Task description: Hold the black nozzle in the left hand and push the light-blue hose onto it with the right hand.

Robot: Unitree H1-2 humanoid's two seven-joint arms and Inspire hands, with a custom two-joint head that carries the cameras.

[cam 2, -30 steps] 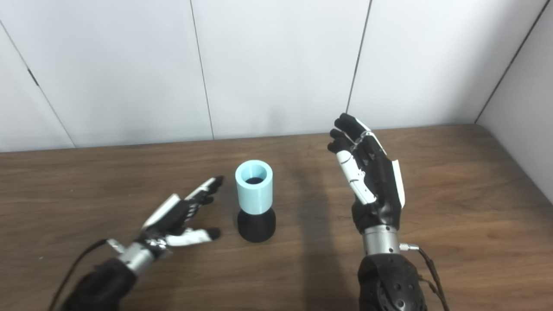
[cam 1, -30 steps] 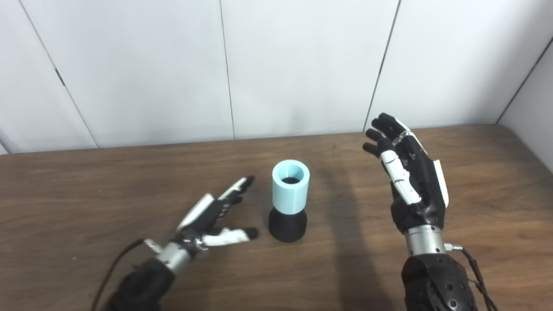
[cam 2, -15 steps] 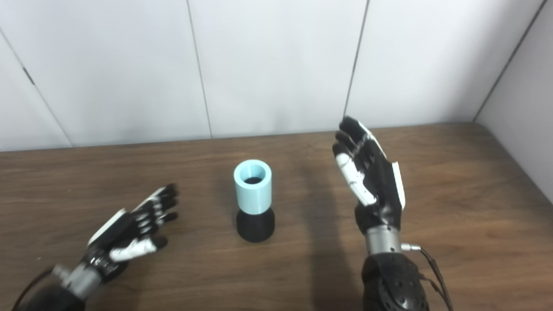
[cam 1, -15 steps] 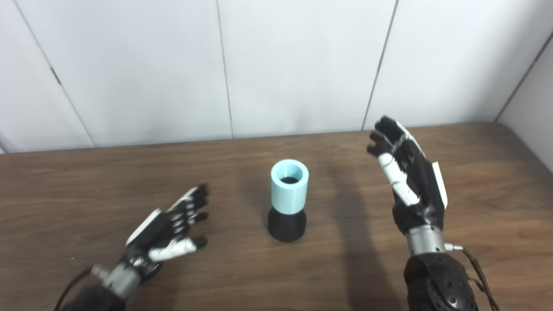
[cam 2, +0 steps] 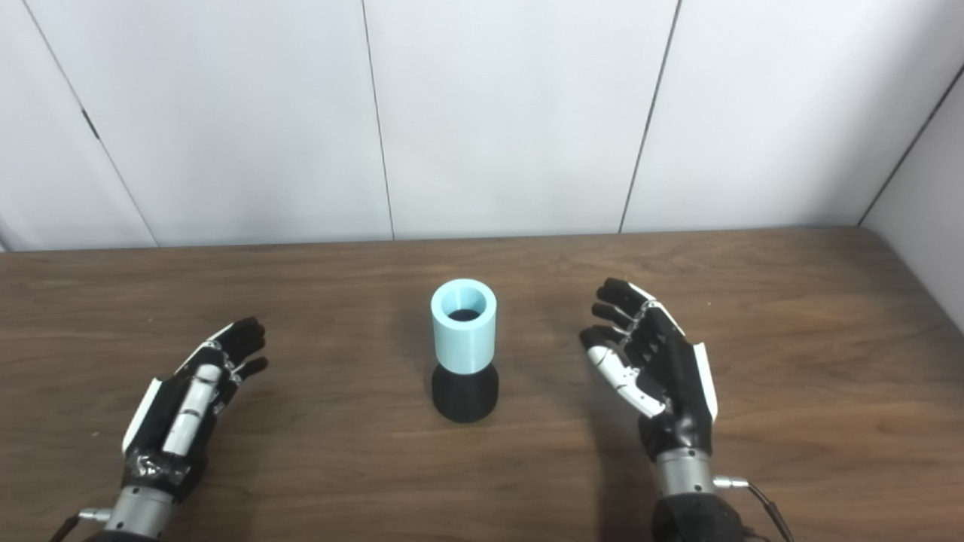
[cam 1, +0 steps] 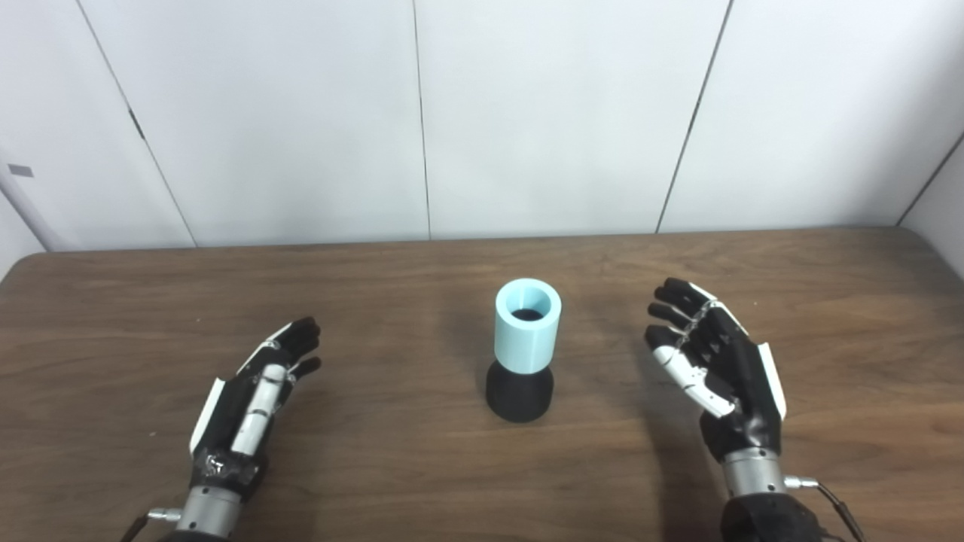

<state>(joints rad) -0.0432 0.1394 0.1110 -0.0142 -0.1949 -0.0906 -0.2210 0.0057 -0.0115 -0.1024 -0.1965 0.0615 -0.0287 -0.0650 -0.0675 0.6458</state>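
Note:
The light-blue hose [cam 1: 527, 324], a short upright tube, sits pushed down over the black nozzle [cam 1: 519, 391], which stands on its flared base at the table's middle. Neither hand touches them. My left hand [cam 1: 252, 399] lies low at the near left, well away from the nozzle, fingers slightly bent, holding nothing. My right hand [cam 1: 715, 369] stands to the right of the pair with its palm facing them, fingers spread and empty.
The brown wooden table [cam 1: 392, 286] runs back to white wall panels [cam 1: 557, 113]. Its rounded left corner shows at the far left, and a side wall closes the right. Cables trail from both wrists at the bottom edge.
My left hand has drawn back to the near left, away from the nozzle. My right hand has dropped lower. The camera view has also shifted.

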